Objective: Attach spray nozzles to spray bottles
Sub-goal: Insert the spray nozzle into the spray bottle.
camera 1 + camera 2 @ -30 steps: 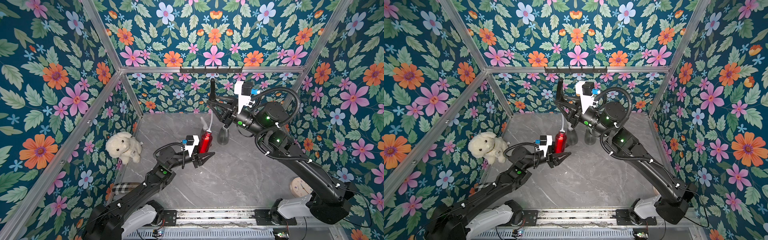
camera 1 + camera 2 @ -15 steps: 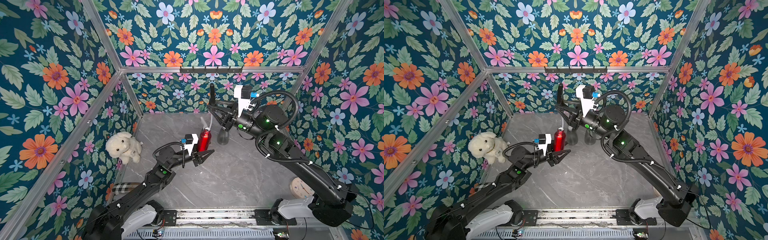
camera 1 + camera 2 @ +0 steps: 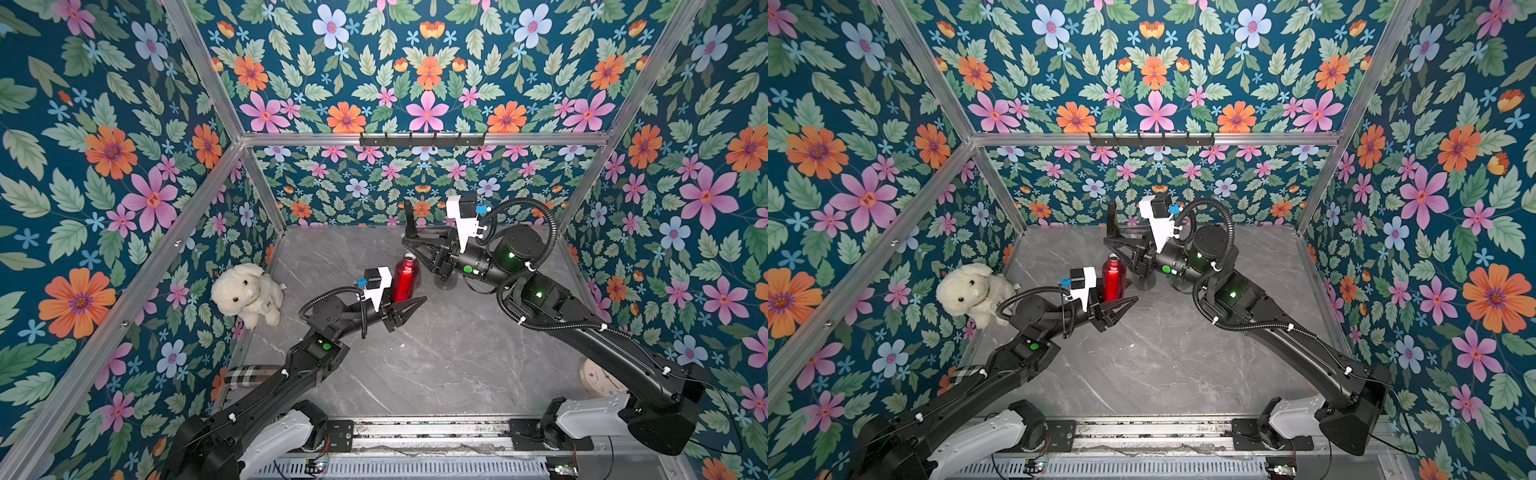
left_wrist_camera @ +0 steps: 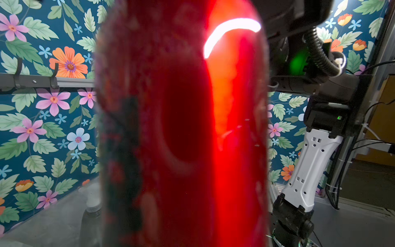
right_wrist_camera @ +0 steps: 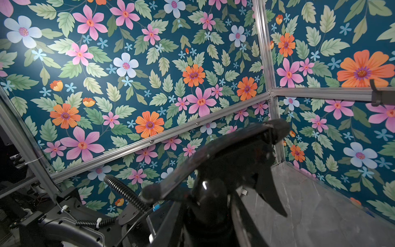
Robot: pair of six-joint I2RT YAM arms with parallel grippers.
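Note:
A shiny red spray bottle (image 3: pixel 404 277) is held upright above mid-table with its mouth open. My left gripper (image 3: pixel 419 301) is shut on its lower body, and the red bottle (image 4: pixel 181 128) fills the left wrist view and hides the fingers. My right gripper (image 3: pixel 411 243) is shut on a black spray nozzle (image 3: pixel 409 216), held just above and behind the red bottle's mouth. In the right wrist view the black nozzle (image 5: pixel 230 162) sits between the jaws, trigger pointing out. A smoky-grey bottle (image 3: pixel 1144 283) stands under the right arm, mostly hidden. Another grey bottle (image 4: pixel 90 213) carries a whitish nozzle.
A cream plush dog (image 3: pixel 249 293) sits against the left wall. A plaid cloth item (image 3: pixel 245 372) lies at the front left. A round clock (image 3: pixel 598 378) lies at the front right beside the right arm. A black hook rail (image 3: pixel 422 139) runs along the back wall.
My right gripper has come down and to the left with the black nozzle, closer to the red bottle's mouth. The left gripper and red bottle have barely shifted.

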